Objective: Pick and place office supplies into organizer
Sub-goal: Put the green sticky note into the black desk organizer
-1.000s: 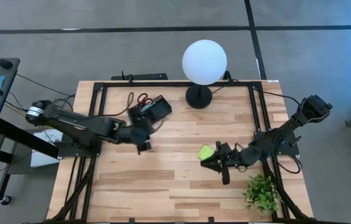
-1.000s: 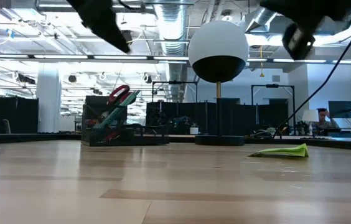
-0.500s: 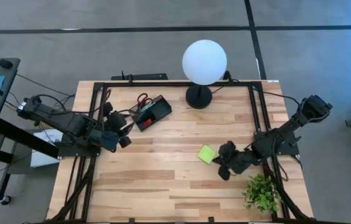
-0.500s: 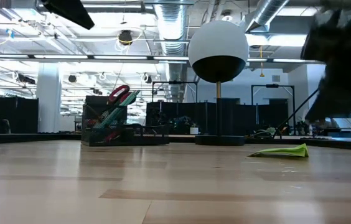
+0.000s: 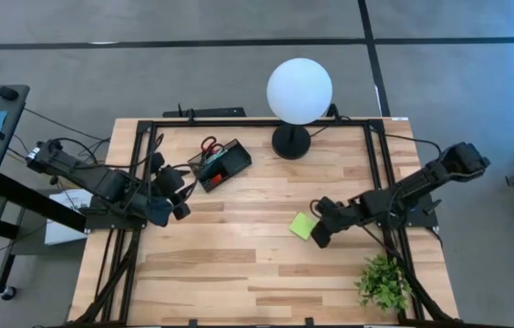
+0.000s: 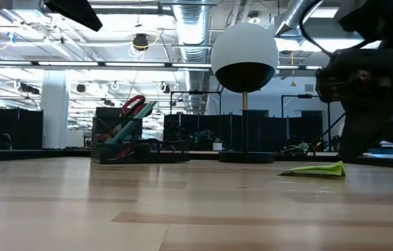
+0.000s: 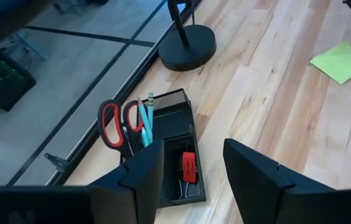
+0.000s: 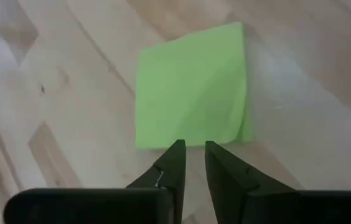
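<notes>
The black organizer [image 5: 223, 166] stands at the table's far left. Red-handled scissors [image 7: 110, 121] and pens [image 7: 147, 118] stick up in it, and a small red piece [image 7: 188, 167] lies in a low compartment. My left gripper [image 5: 184, 198] hangs open to the organizer's left with nothing between its fingers. The lime-green sticky-note pad [image 5: 303, 225] lies on the wood right of centre, one corner [image 6: 339, 166] raised. My right gripper [image 8: 195, 148] points steeply down at the pad's right edge, with a narrow gap between its fingers. My right gripper's two fingertips [image 8: 177, 152] stand at the pad's edge [image 8: 188, 140], coming from above and slanting from the table's right. I cannot tell whether they touch the pad. The pad lies on the table.
A white globe lamp [image 5: 300, 91] on a round black base [image 5: 291, 141] stands at the far edge. A small green plant [image 5: 383, 281] sits at the near right corner. Black frame rails run along the left and right sides. Bare wood lies across the middle and near side.
My left gripper has drawn back from the organizer toward the table's left edge and risen, then kept still. My right gripper has tipped downward and sunk to the table beside the sticky-note pad. The pad has stayed in place.
</notes>
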